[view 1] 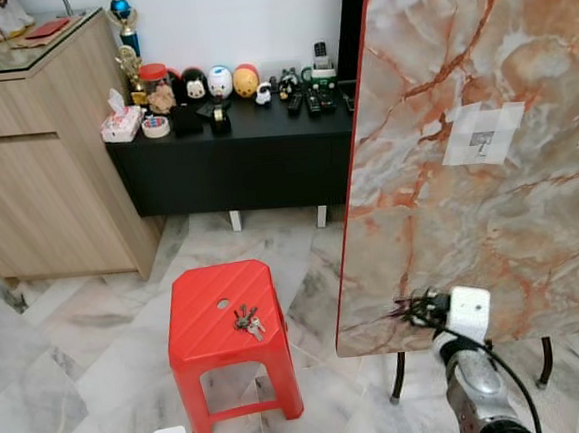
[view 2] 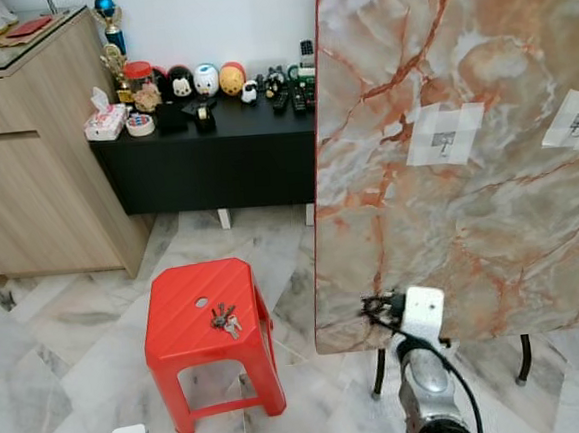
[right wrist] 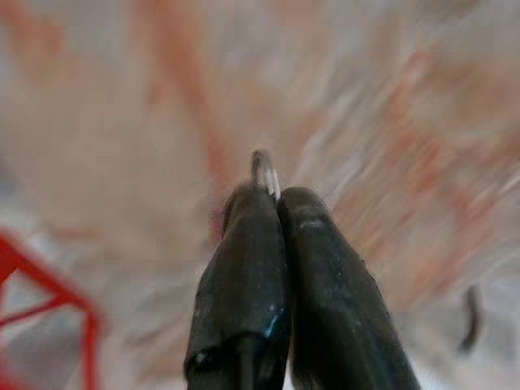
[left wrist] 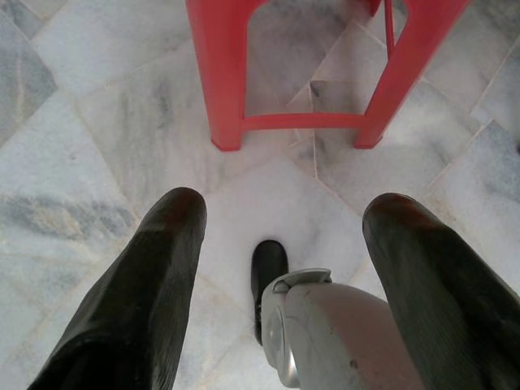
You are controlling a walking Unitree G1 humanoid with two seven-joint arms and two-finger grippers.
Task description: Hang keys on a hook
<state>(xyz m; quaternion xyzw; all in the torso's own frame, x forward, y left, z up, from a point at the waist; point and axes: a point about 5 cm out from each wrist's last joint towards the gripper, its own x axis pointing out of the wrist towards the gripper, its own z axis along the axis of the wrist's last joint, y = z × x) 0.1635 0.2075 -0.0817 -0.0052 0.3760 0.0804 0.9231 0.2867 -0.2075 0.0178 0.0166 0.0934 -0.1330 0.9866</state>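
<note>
A bunch of keys [view 1: 248, 320] is lying on top of the red plastic stool [view 1: 210, 328], just beside the small hole in its seat, and nothing is touching it. The right gripper [right wrist: 272, 175] is raised close against the tilted marble-patterned tabletop [view 1: 524, 138], its two black fingers pressed together around something thin and pale that is poking out at the tips; I cannot tell what that sliver is. The left gripper [left wrist: 284, 211] is hanging low over the marble floor [left wrist: 97, 146] near the stool's legs, fingers spread wide and carrying nothing.

Two hooks [view 2: 446, 144] are sitting on pale patches stuck high on the tabletop, well above the right gripper. To my eye the hanging step is under way, since the right gripper is already holding something up at the board. Doing it well probably means moving slowly so the bunch is not swinging when it reaches a hook.
</note>
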